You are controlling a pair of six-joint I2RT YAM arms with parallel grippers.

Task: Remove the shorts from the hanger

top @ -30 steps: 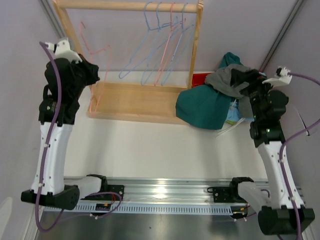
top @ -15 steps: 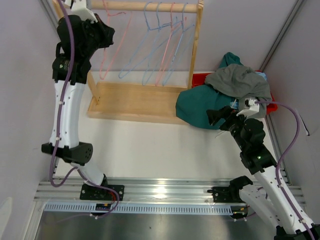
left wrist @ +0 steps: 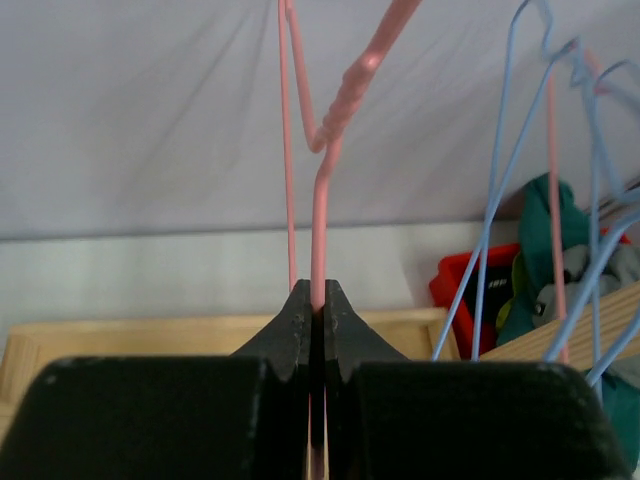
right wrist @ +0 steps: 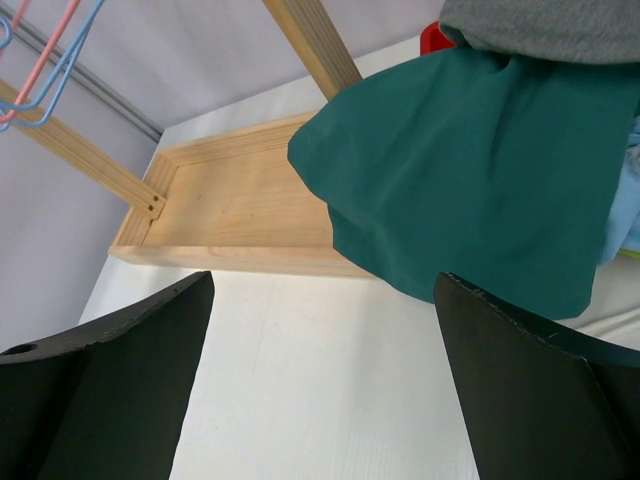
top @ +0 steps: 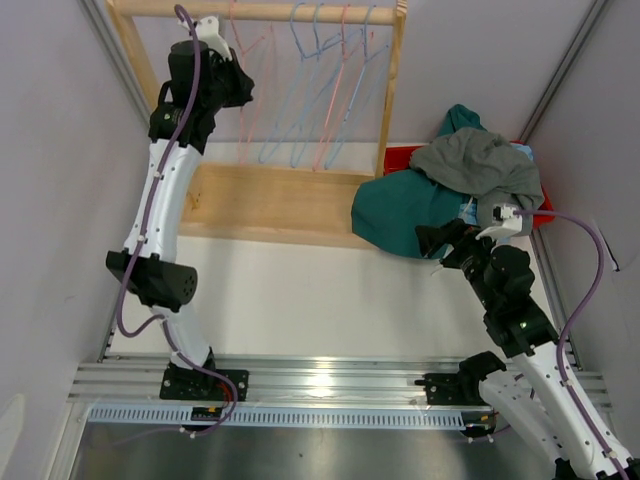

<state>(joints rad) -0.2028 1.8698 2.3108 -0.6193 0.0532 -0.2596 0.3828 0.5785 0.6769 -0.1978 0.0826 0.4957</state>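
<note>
With our left gripper clamped on the bare pink hanger at the rack and our right gripper gaping empty beside the heaped shorts, a skewed pull could snag the neighbouring blue hangers.

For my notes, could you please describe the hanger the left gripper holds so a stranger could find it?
Find the wooden rack at the table's far side. Near its left end hangs a pink hanger, the only one pinched in the left gripper.
</note>
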